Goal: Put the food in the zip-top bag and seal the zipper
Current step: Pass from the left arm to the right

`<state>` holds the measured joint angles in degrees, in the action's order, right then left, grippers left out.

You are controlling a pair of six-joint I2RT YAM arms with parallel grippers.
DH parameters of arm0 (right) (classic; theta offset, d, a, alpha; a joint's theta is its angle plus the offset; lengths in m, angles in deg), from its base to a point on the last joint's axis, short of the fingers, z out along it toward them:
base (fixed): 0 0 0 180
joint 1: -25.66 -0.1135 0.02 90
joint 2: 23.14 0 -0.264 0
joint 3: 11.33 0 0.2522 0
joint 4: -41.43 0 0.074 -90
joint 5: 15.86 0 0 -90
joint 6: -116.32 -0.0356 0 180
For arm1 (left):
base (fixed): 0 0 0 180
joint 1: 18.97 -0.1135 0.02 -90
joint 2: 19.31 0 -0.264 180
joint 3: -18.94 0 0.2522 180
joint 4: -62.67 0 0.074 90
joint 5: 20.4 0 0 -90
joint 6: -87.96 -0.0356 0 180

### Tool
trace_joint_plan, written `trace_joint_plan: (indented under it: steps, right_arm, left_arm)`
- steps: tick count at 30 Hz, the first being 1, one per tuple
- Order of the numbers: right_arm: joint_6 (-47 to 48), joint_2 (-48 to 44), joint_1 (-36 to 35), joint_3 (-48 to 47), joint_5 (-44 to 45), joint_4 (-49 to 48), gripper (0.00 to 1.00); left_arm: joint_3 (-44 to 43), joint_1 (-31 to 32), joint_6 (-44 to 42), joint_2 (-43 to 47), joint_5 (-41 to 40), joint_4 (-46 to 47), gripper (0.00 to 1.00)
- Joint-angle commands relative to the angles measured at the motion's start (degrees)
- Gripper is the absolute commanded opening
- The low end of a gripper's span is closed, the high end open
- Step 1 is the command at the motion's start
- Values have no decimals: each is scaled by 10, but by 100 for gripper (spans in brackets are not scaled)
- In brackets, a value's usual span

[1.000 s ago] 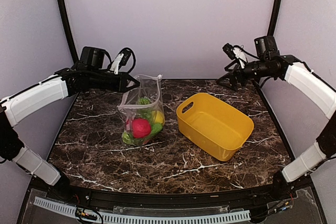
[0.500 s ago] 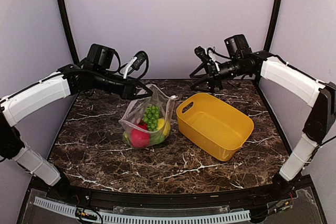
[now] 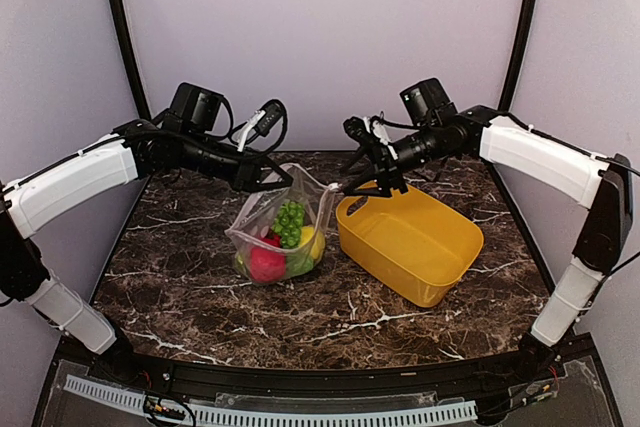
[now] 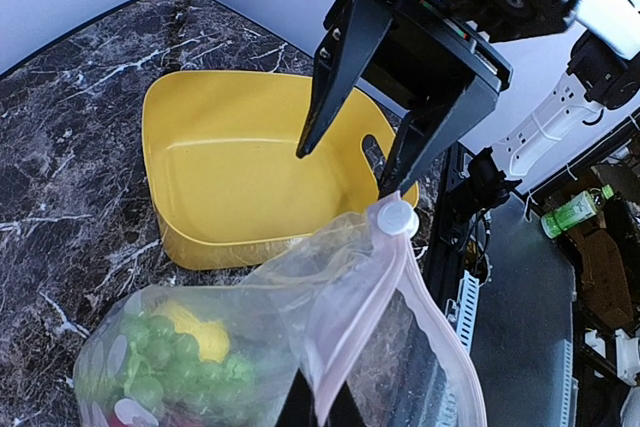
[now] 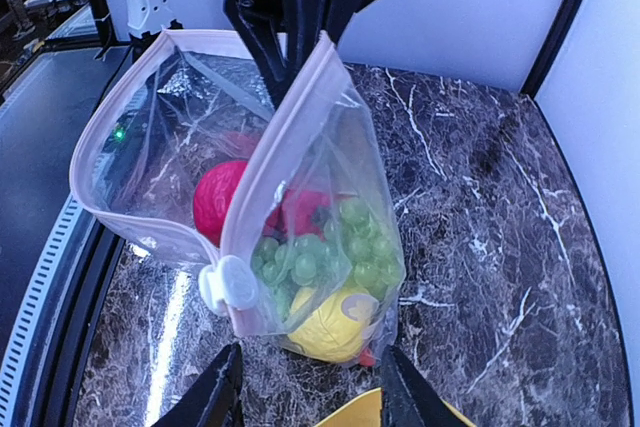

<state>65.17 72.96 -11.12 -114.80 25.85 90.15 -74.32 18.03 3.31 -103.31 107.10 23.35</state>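
The filling looks done and the sealing step is in hand: the food, with a green grape bunch, a red ball and a yellow lemon among it, lies inside the zip-top bag. The bag stands slumped on the tabletop just beside the yellow basket, on the basket's left. The left claw is clamped tight on the bag's mouth partway along its back edge and holds it up. The zipper runs from that pinch toward the basket and ends in the white slider tab at the near corner. The right claw hangs over the basket's left rim, its jaws about half apart and holding nothing, one fingertip right at the tab. I judge the next move is to bring those jaws squarely around the slider, close on it, and draw it along the strip away from the basket toward the left claw, while the left claw holds the mouth taut so the floppy plastic does not bunch.
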Motion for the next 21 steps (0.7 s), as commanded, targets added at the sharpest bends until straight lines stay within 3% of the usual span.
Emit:
trace_joint_plan:
  steps: [1,4,7,16,21]
  right_arm:
    - [-2,-8,-9,13,34,-17,39]
    - [-8,2,-16,10,38,-25,31]
    - [-12,8,-22,9,35,-31,30]
    - [-5,9,-35,20,26,-30,33]
    - [17,7,-36,26,0,-14,40]
  left_arm:
    - [-17,1,-11,3,8,-9,1]
    - [-17,1,-10,2,5,-9,1]
    - [-17,1,-12,2,-1,-12,1]
    - [-16,1,-12,0,-9,-13,1]
    - [-15,1,-14,0,-12,-12,1]
